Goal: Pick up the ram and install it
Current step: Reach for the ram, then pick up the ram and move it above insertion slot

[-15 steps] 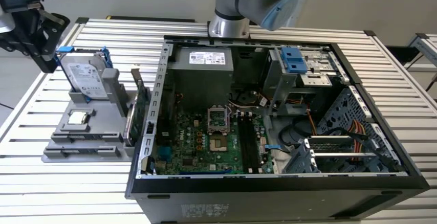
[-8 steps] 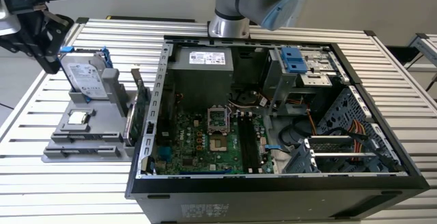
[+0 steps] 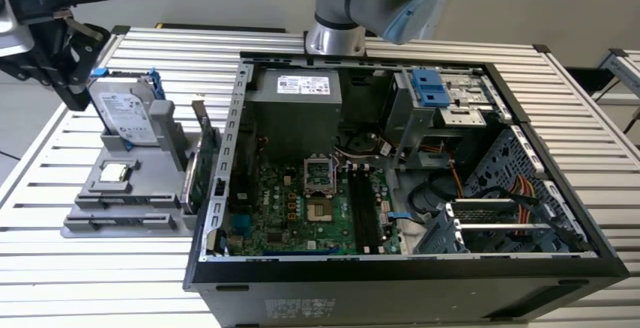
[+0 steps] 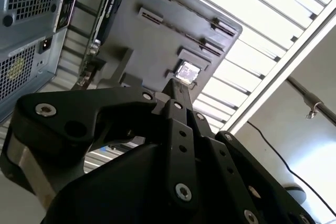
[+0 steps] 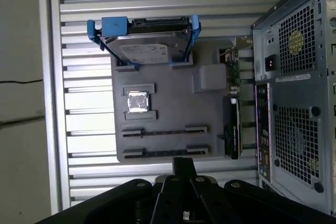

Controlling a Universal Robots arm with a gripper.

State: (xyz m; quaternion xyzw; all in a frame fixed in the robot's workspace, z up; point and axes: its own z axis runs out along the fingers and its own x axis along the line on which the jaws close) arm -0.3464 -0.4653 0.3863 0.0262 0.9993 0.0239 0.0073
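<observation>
Exterior view: a ribbed aluminium tabletop (image 3: 592,118) is being shown carrying an open black steel computer case (image 3: 400,292), its green motherboard (image 3: 290,208) being exposed. Beside it, a matte grey moulded tray (image 3: 100,223) is being occupied by a hard drive (image 3: 125,114) in a blue caddy, a square silver processor (image 3: 117,171) and an upright expansion card (image 3: 200,163). The black, angular gripper (image 4: 177,88) is being held above the tray, fingertips pressed together. The ram seems to be sitting in the tray; the motherboard's long dark slots (image 3: 362,208) are looking empty.
</observation>
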